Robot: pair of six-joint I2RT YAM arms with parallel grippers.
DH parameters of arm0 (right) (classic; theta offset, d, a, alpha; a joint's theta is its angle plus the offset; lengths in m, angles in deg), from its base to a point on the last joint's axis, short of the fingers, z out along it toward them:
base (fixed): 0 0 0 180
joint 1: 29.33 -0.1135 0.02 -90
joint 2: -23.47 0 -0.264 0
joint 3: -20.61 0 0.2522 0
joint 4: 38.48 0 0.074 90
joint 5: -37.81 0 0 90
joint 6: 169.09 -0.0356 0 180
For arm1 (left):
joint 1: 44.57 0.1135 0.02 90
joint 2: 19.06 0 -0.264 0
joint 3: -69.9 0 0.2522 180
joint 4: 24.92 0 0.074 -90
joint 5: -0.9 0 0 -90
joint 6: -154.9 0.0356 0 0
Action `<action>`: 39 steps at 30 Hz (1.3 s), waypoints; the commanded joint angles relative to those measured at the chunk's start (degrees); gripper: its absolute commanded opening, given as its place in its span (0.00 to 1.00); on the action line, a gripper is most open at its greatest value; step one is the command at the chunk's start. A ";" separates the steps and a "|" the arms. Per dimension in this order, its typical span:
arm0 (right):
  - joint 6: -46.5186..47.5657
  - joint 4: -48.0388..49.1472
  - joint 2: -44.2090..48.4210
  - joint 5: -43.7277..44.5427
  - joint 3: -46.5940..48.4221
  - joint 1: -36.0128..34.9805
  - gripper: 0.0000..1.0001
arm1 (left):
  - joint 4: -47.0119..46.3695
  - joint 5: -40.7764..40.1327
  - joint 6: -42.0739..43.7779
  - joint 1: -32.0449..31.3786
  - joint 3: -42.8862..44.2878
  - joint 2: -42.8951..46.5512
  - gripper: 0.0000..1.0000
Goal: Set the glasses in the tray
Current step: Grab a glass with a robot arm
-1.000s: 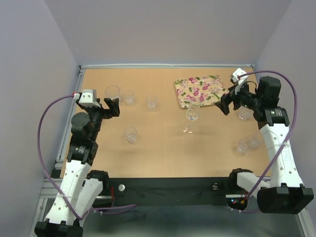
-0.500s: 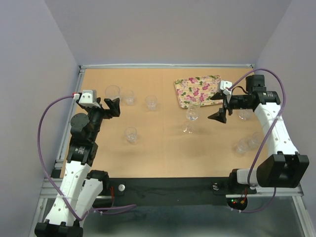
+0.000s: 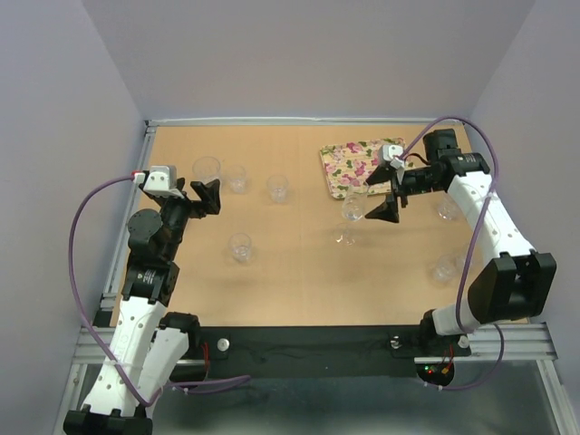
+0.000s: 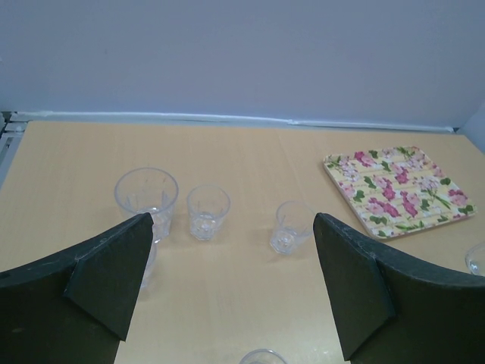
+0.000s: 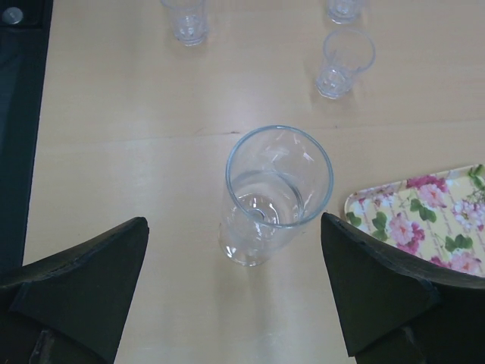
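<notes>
**Observer:** How far along is the task?

**Operator:** At the very start, I judge. The floral tray [image 3: 349,168], far right on the worktop [image 3: 290,281], carries no glass where I can see it; my right arm [image 3: 480,217] hides one corner. The glasses [image 3: 278,188] stand scattered outside it: a large tumbler [image 4: 146,199] and smaller ones on the left, others near the right edge.

**Observer:** And the end effectors?

**Operator:** Both are spread wide and hold nothing. The right end effector [image 3: 373,202] faces the stemmed glass [image 5: 276,193], which stands just beside the tray. The left end effector [image 4: 233,220] hovers apart from the left group.

**Observer:** Any writing?

**Operator:** None legible; only the flower print.
</notes>
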 commanded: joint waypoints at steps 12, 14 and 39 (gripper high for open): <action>-5.97 2.95 -4.41 -0.24 6.51 -5.76 0.99 | -3.45 1.42 -0.32 -0.39 -0.65 0.97 0.99; -6.85 2.95 -5.19 -0.07 7.47 -6.29 0.98 | -3.54 1.51 -0.41 -0.39 -0.65 0.97 0.99; -14.23 8.57 -4.85 8.72 8.44 -9.81 0.38 | -3.45 1.69 -0.49 -0.39 -0.65 1.14 0.99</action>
